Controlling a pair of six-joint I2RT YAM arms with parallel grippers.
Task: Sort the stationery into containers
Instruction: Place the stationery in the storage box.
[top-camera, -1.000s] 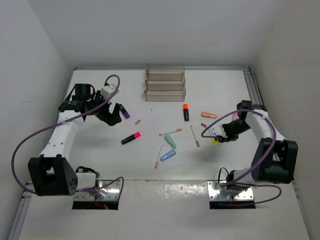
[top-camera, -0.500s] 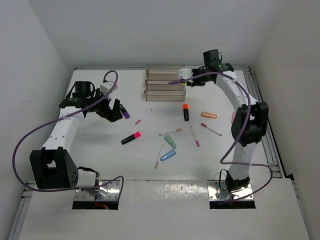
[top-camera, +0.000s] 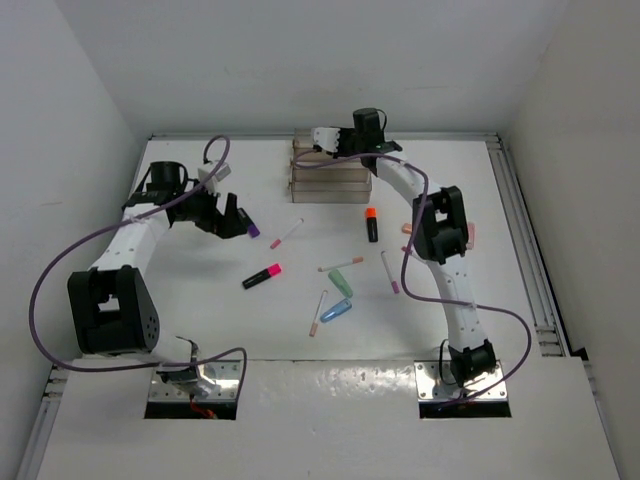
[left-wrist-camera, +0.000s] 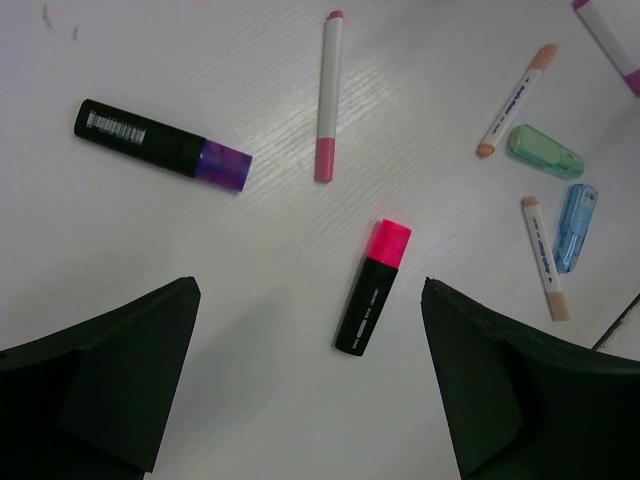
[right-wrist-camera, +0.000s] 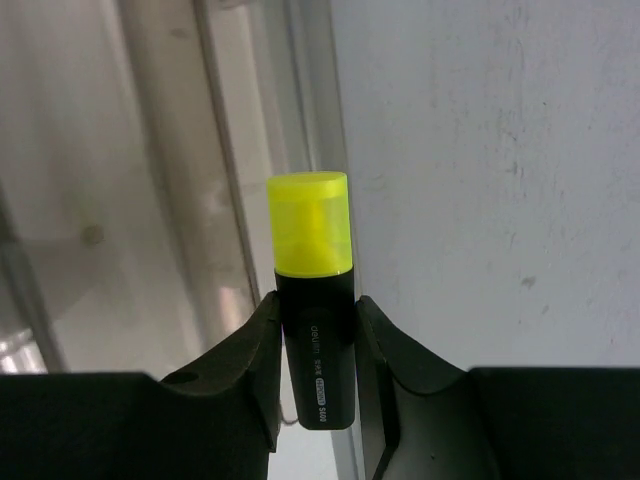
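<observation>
the right gripper (right-wrist-camera: 316, 305) pinches a black highlighter with a yellow cap (right-wrist-camera: 308, 225) over the back row of the stepped block of clear plastic trays (top-camera: 335, 188), near its middle, at the table's far edge. the left gripper (left-wrist-camera: 308, 300) hangs spread wide over the white table (top-camera: 210, 320), just beside the purple-capped highlighter (top-camera: 250, 227), with bare surface running to the left edge. lying loose: three black highlighters, counting the pink-capped highlighter (top-camera: 262, 276) and orange-capped highlighter (top-camera: 372, 225); four thin white pens (top-camera: 287, 233) in clear sight; one green piece (top-camera: 341, 284), one blue piece (top-camera: 336, 311), one peach piece (top-camera: 407, 229) partly behind the right arm.
</observation>
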